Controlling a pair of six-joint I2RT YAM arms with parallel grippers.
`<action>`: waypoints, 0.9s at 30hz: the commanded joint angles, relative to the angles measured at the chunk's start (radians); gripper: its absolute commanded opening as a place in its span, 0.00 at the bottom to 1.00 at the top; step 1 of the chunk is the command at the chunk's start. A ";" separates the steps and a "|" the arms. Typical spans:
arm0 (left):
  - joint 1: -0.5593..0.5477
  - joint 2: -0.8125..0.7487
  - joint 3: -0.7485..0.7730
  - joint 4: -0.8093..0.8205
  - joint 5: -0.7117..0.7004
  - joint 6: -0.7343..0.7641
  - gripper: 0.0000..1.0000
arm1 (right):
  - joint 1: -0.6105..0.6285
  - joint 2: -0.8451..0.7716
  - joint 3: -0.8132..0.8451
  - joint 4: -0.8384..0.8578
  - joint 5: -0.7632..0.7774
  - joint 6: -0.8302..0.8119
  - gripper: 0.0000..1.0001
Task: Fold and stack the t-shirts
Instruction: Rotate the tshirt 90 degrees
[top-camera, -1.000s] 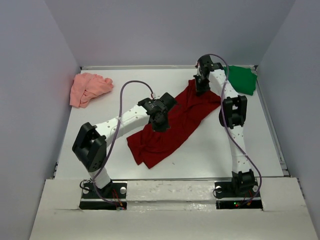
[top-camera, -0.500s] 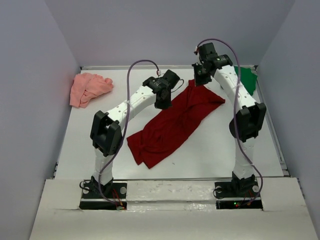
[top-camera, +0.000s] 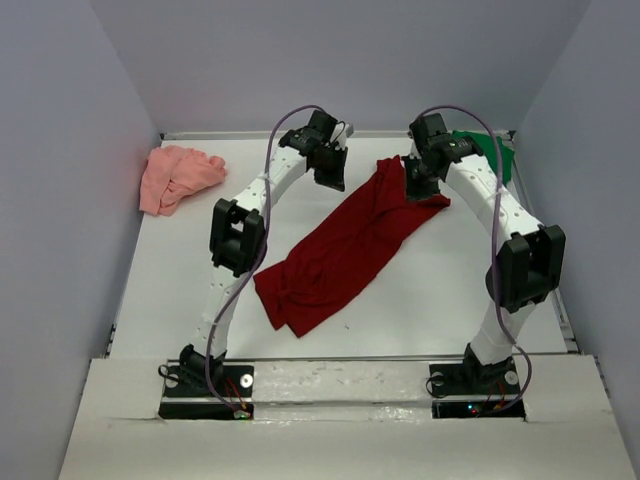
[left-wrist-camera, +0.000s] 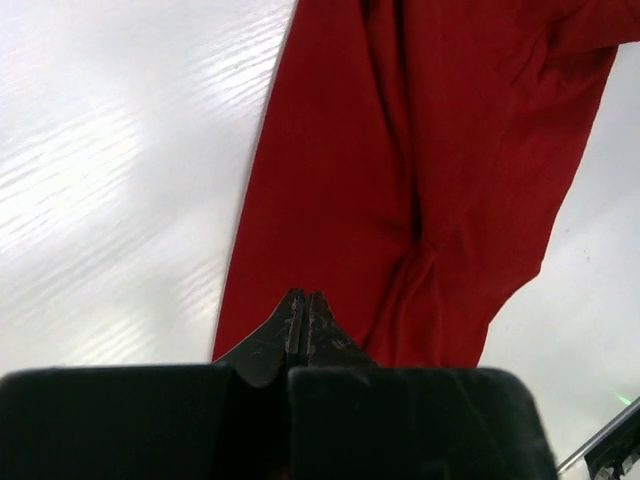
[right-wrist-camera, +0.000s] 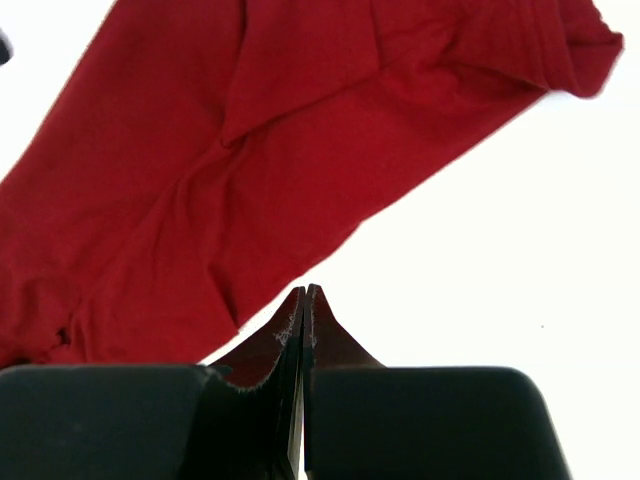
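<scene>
A white worktop (top-camera: 440, 300) holds three shirts. The red shirt (top-camera: 340, 250) lies rumpled in a diagonal band across the middle. The pink shirt (top-camera: 175, 175) is bunched at the far left, and the green shirt (top-camera: 500, 152) sits in the far right corner. Above the red shirt's far end hang the left hand (top-camera: 335, 183), near its left edge, and the right hand (top-camera: 415, 188), over its right corner. Each has its fingers pressed together on nothing.

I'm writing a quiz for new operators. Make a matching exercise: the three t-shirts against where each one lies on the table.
1. dark red cloth t-shirt
2. bright green cloth t-shirt
3. pale salmon-pink cloth t-shirt

A. far left corner, crumpled
B. middle, stretched out diagonally
C. far right corner, behind the right arm

Pairs: 1-B, 2-C, 3-A
</scene>
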 joint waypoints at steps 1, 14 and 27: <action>0.009 0.094 0.082 0.061 0.259 0.027 0.00 | -0.001 -0.052 -0.037 0.025 0.077 0.039 0.00; 0.010 0.154 0.012 0.153 0.328 0.006 0.00 | -0.001 0.174 0.004 0.060 0.005 0.112 0.00; 0.052 0.189 -0.001 0.127 0.289 -0.040 0.00 | -0.001 0.376 0.164 -0.006 0.035 0.109 0.00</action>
